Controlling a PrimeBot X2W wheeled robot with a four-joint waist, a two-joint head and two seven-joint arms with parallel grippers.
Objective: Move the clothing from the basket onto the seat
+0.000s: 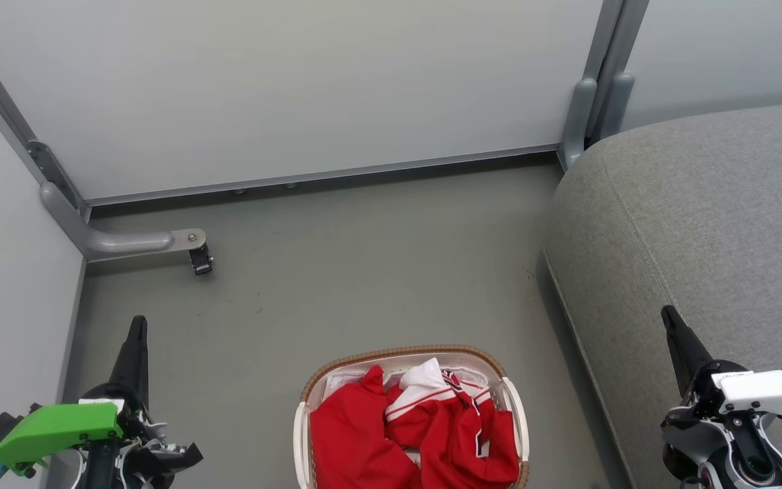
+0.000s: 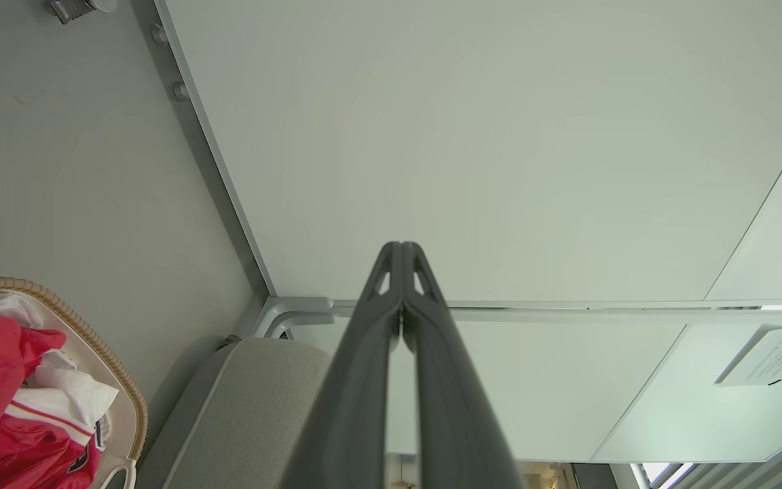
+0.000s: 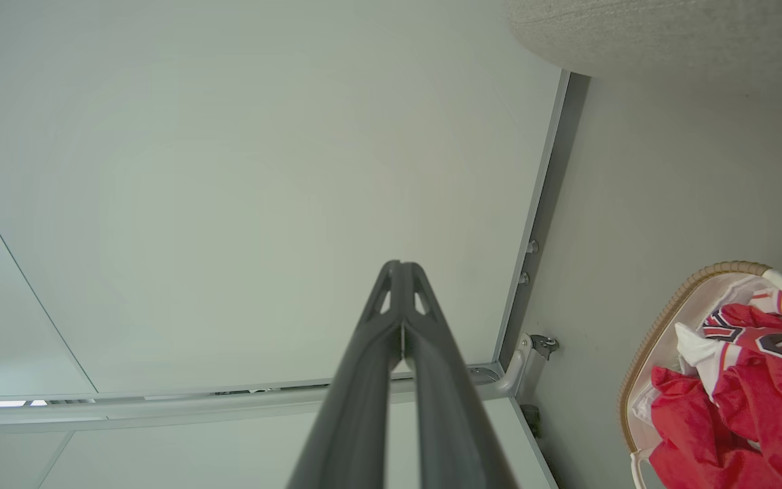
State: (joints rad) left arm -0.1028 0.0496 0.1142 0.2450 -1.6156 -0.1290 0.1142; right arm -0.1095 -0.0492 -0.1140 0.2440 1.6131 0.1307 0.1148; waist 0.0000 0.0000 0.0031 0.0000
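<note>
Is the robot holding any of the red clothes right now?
No. The left gripper and right gripper are both shut on nothing; the clothing lies in the basket.

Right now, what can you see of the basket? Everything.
The basket is a small white oval tub with a brown woven rim, white side handles and a white liner. It stands upright on the grey floor, left of the seat and apart from it, heaped with crumpled red clothing. Its near end is cropped.
</note>
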